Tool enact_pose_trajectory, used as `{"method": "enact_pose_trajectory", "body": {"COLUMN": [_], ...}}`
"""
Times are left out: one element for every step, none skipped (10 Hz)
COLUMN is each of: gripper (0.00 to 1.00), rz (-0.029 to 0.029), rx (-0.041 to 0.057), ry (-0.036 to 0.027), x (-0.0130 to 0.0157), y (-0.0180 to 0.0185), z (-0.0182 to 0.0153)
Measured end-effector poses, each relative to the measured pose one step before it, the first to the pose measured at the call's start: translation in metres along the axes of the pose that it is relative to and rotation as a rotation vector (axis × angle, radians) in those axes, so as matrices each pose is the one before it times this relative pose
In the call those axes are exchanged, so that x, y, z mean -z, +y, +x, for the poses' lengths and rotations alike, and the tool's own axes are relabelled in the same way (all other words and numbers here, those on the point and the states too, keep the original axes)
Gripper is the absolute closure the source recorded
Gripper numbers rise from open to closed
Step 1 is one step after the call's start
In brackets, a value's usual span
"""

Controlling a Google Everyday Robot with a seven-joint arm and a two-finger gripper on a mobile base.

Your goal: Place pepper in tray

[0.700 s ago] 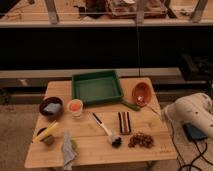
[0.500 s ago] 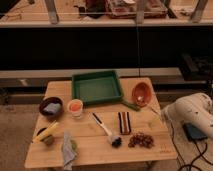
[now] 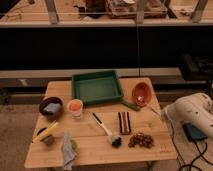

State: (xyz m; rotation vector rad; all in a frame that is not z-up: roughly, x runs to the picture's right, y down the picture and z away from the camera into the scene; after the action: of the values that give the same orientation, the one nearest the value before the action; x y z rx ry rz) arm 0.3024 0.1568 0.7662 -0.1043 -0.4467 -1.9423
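Observation:
The dark green tray [image 3: 96,88] lies at the back middle of the wooden table [image 3: 100,150]. The pepper [image 3: 131,105], a small slim green piece, lies on the table just off the tray's front right corner, next to the orange bowl [image 3: 142,93]. My white arm comes in from the right. Its gripper [image 3: 158,113] hangs over the table's right edge, a short way right of and in front of the pepper and apart from it.
A dark brown bowl [image 3: 51,107] and a small whitish cup [image 3: 75,107] stand on the left. A yellow stick [image 3: 45,131] and a grey cloth [image 3: 67,149] lie at the front left. A black-bristled brush [image 3: 106,131], a striped bar [image 3: 124,122] and a brown pile [image 3: 141,140] lie in front.

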Motion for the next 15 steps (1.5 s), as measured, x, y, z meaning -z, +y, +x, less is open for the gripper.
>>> {"method": "enact_pose_trajectory", "body": {"gripper": [0.2,0.2,0.2,0.2,0.2,0.2,0.2,0.2,0.2,0.2,0.2,0.2,0.2,0.2,0.2], "rz": [-0.00005,0.00005,0.00001,-0.00003,0.00002,0.00001,-0.00003,-0.00002,0.00006,-0.00005,-0.00001,0.00003,0.00017,0.00374,0.01222], "rx": [-0.00005,0.00002,-0.00001,0.00002,0.0,0.0,0.0,-0.00003,0.00007,-0.00003,0.00009,0.00001,0.00122,0.00573,0.03707], "ry": [0.0,-0.00003,0.00004,-0.00009,0.0001,-0.00007,-0.00001,0.00004,0.00003,-0.00006,-0.00003,0.00002,-0.00037,-0.00353,-0.00399], "x": [0.00002,-0.00004,0.00003,-0.00002,0.00003,-0.00003,0.00001,0.00002,-0.00001,-0.00001,0.0,-0.00001,0.00011,-0.00002,-0.00207], "y": [0.00003,-0.00002,-0.00001,0.00002,-0.00002,0.00001,0.00001,0.00001,-0.00003,0.00003,0.00001,-0.00002,0.00036,0.00044,-0.00139], "z": [-0.00002,0.0,0.00003,-0.00005,0.00006,-0.00005,0.0,0.00002,0.00004,-0.00004,-0.00003,0.00003,0.0001,-0.00024,0.00589]}}
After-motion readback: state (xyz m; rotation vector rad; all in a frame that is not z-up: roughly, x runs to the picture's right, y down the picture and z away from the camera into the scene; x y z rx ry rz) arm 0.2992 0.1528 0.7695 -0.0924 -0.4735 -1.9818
